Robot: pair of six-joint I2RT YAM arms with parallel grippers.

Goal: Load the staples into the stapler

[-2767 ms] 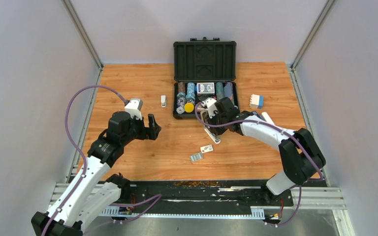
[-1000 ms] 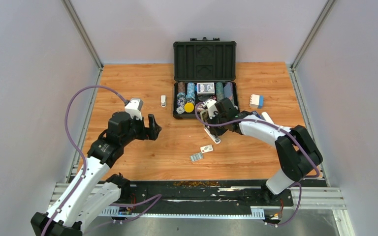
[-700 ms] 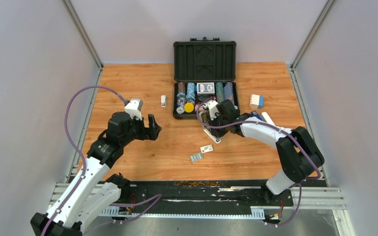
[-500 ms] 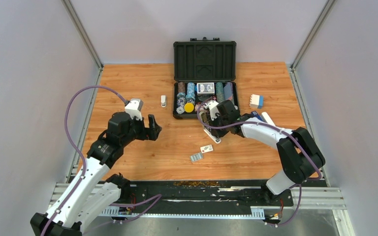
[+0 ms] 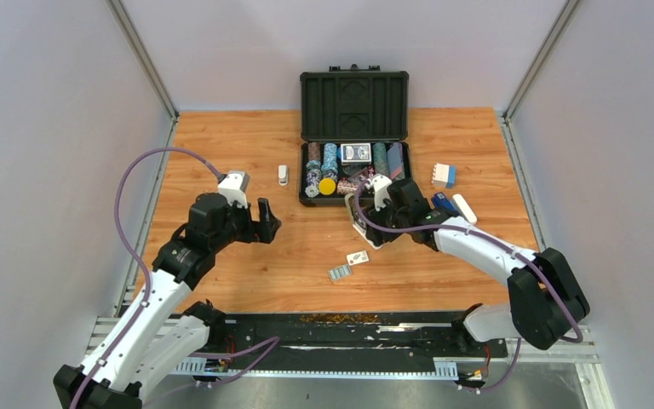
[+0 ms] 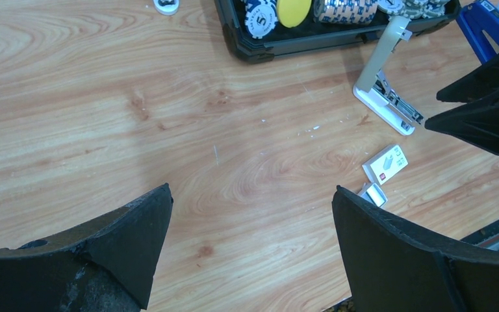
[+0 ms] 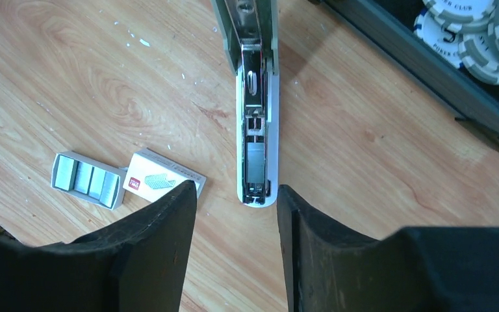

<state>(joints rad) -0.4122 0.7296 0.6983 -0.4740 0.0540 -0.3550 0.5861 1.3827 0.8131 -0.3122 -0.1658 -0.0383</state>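
Hovering over the nose of the stapler [image 7: 257, 130], the right gripper [image 7: 235, 195] is seen released, fingers spread, nothing grasped. The stapler's front end is framed between the fingertips in the right wrist view, and contact cannot be told. The stapler is laid on the wooden table [image 7: 377, 149] just in front of the black poker-chip case [image 5: 355, 102]. Its top arm is swung up and back, so the magazine channel is exposed upward; this is judged to be so a strip can be dropped in from above. A grey strip is made out in the channel, though glare makes that unsure. The staples [image 7: 86, 180] are seen in the small white tray, which is pulled clear of its sleeve [image 7: 164, 179]. Tray and sleeve lie flat, just beside each other, near the stapler's nose and within easy reach of the right arm. The left gripper [image 6: 252, 194] is also open and empty, held over bare wood well apart from the stapler, probably kept out of the way. The opening step is judged done and loading also done. Closing the stapler is expected next; the strips are thin and could slide or snap under a pinch.
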